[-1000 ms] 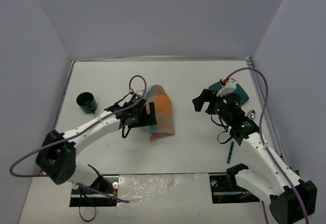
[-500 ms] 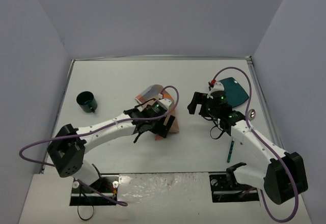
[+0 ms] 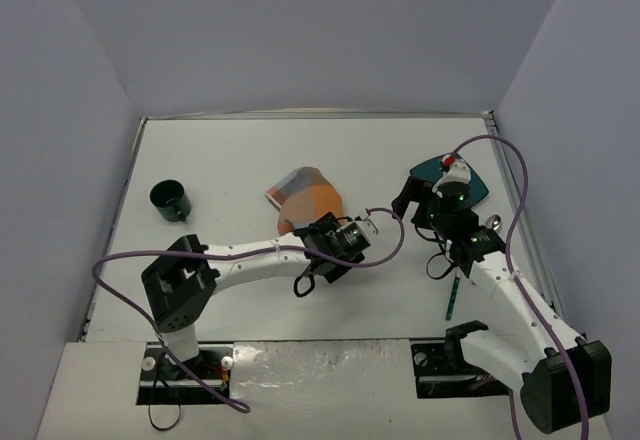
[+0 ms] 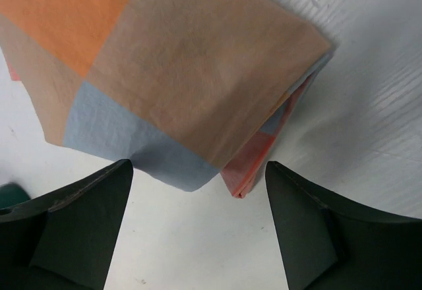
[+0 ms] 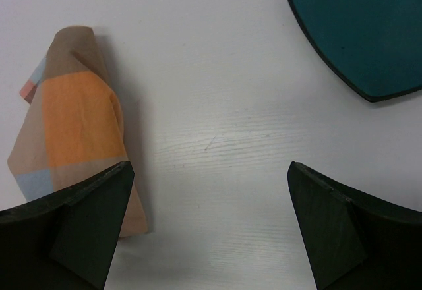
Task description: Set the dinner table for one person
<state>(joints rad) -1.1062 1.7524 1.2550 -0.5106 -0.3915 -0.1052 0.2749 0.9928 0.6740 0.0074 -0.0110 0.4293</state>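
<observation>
Two grippers hang over the white table (image 3: 230, 150), which spreads under everything in the scene, and both stand wide with nothing between the jaws. The left gripper (image 3: 320, 232) is much the nearer to the folded plaid placemat (image 3: 305, 195): seen from above, the cloth lies at about 11 o'clock from it, just beyond the fingertips. The bundle's long axis runs roughly from 11 to 5 o'clock. The right gripper (image 3: 408, 196) sits at the placemat's 3 o'clock, well apart from it, with the teal plate (image 3: 472, 182) close by at its 2 o'clock.

The left wrist view gives what the overhead view cannot — the placemat's near corner (image 4: 191, 105) points down into the gap of the left gripper (image 4: 198, 166), layered edges of blue and red showing where the folds stack. The cloth looks just clear of both fingers and not yet pinched. I judge that a grip on that corner, to spread the cloth flat, is the next step.

The right wrist view shows bare table (image 5: 217, 72) between the right gripper's (image 5: 211, 165) fingers, with the placemat (image 5: 79, 125) off at 9 o'clock and the plate's rim (image 5: 356, 33) at 1 o'clock.

Only the overhead view shows the whole dark green cup (image 3: 170, 198), far off at the placemat's 9 o'clock, and a teal-handled utensil (image 3: 452, 300) beside the right arm — which kind, I cannot tell.
</observation>
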